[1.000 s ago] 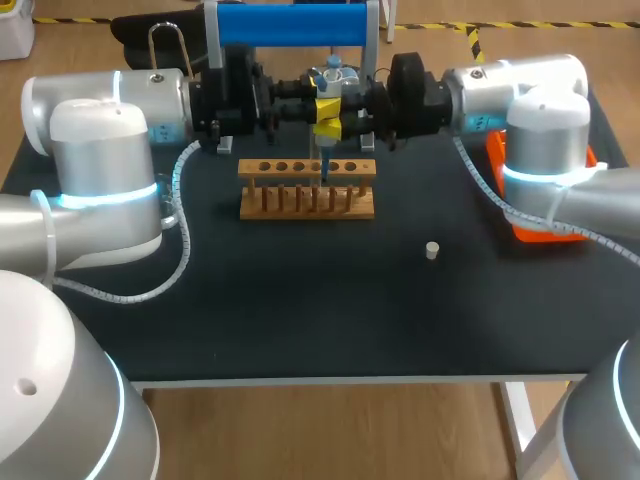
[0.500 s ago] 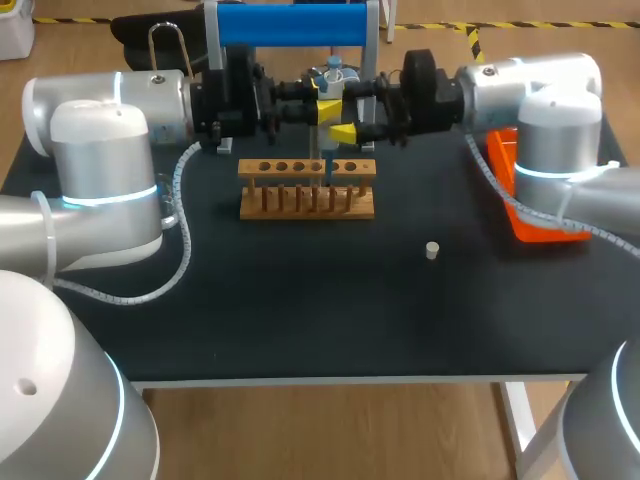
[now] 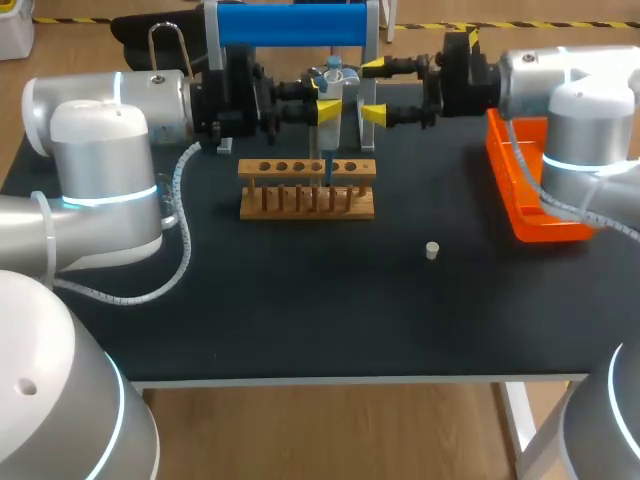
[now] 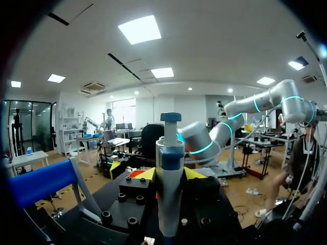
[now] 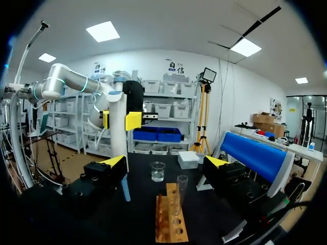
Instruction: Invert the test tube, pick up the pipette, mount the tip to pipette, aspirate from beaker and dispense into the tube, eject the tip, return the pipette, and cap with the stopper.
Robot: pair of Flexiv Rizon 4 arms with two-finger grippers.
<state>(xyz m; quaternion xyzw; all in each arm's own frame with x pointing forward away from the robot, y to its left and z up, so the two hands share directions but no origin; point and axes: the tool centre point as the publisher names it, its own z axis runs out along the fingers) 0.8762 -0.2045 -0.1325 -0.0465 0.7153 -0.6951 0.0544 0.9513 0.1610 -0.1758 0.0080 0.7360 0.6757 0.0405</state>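
Judging by the pose, the step is passing the pipette from the right gripper to the left. The left gripper (image 3: pixel 326 97) pinches the pipette above the rack, while the right gripper (image 3: pixel 373 90) is spread wide just beside it, holding nothing.
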